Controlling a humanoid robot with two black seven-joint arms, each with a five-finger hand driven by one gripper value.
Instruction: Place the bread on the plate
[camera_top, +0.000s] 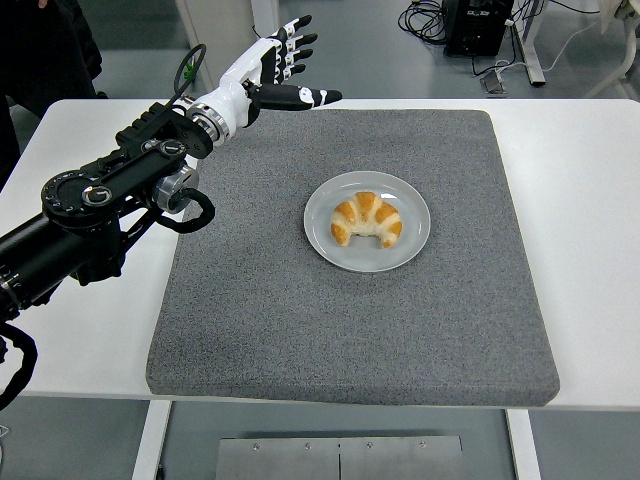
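Observation:
A golden croissant (366, 220) lies on the round white plate (413, 233) in the middle of the grey mat (350, 330). My left hand (283, 70) is white with black fingertips. It is raised over the mat's far left corner, well up and left of the plate, fingers spread and empty. The black left arm (100, 200) reaches in from the left edge. The right arm is out of view.
The grey mat lies on the white table (590, 200). A person in dark clothing (50, 50) stands at the top left. Cables and a black box (478, 25) lie on the floor behind the table.

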